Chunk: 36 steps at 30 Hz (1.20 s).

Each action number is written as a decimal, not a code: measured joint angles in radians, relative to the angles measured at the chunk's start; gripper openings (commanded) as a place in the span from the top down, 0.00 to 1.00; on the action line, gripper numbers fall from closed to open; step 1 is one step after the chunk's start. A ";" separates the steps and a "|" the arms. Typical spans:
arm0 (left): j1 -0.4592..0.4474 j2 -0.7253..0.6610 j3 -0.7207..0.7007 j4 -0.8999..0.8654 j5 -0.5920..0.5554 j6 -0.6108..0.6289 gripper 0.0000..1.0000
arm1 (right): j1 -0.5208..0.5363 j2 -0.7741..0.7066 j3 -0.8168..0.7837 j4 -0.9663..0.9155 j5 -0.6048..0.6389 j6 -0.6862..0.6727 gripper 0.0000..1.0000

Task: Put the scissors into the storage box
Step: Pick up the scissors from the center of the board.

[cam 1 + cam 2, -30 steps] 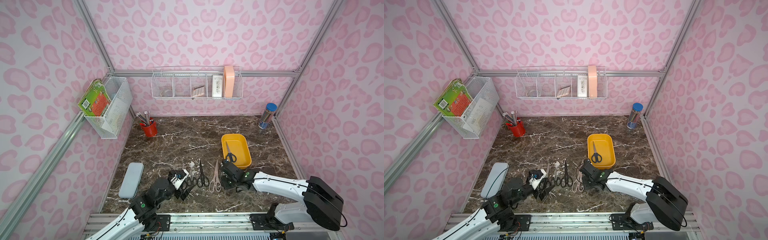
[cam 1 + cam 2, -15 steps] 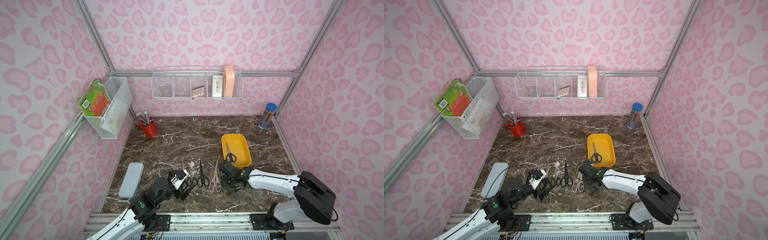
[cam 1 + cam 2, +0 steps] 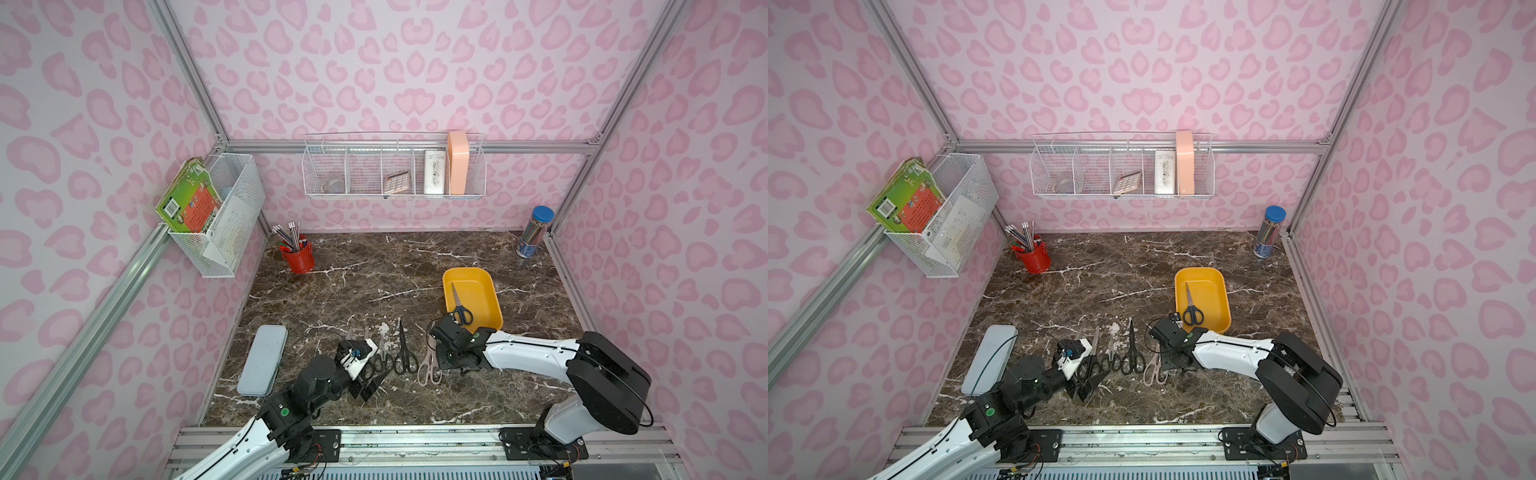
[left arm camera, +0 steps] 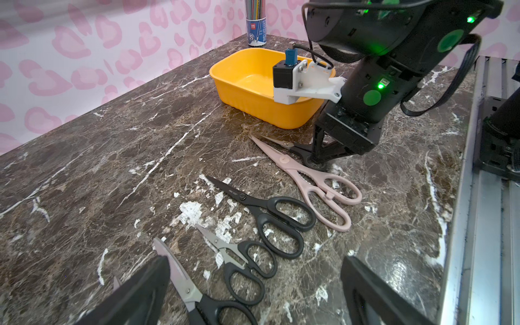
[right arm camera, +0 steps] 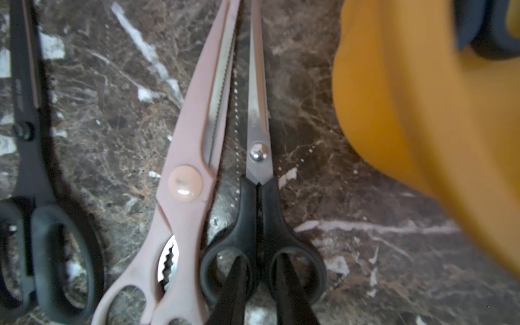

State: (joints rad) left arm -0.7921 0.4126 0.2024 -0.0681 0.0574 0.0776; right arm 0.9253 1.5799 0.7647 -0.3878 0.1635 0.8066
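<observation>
Scissors with black handles (image 5: 257, 213) lie on the table (image 5: 323, 140), both loops threaded by the right end effector (image 5: 261, 260), whose fingers seem clamped on the inner bars; the left end effector (image 4: 254, 260) is held wide open. The storage box (image 4: 244, 92), one pair (image 3: 459, 307) already inside, sits just beyond the right end effector. Gripped so far back, the blades could droop and be caught on the box rim, or the pale pink scissors (image 5: 191, 157) pressed alongside could be dragged; print on the all-black scissors (image 5: 25, 132) cannot be read
</observation>
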 measured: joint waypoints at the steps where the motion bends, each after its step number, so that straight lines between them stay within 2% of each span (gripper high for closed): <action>1: 0.000 0.000 0.000 -0.001 0.000 0.000 0.01 | 0.002 0.003 0.003 -0.003 0.003 0.000 0.87; 6: 0.000 -0.002 -0.001 0.000 -0.001 0.000 0.01 | 0.002 0.016 0.032 -0.031 -0.002 -0.006 0.95; 15: 0.000 -0.034 -0.009 -0.002 -0.010 0.000 0.01 | -0.002 -0.006 0.130 -0.140 -0.068 -0.052 0.95; 24: 0.000 -0.038 -0.011 -0.004 -0.018 -0.001 0.01 | -0.081 -0.083 0.232 -0.203 -0.072 -0.106 0.97; 27: 0.000 -0.034 -0.011 -0.004 -0.019 -0.001 0.01 | -0.144 -0.120 0.269 -0.215 -0.065 -0.145 0.96; 31: 0.000 -0.027 -0.011 -0.003 -0.021 -0.002 0.01 | -0.288 -0.160 0.266 -0.193 -0.060 -0.227 0.96; 36: 0.000 -0.026 -0.009 -0.005 -0.040 -0.018 0.01 | -0.474 -0.096 0.216 -0.132 -0.097 -0.380 0.96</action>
State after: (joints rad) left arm -0.7921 0.3862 0.1932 -0.0731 0.0177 0.0597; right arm 0.4511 1.4837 0.9810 -0.5194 0.0666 0.4263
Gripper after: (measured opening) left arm 0.992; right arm 0.123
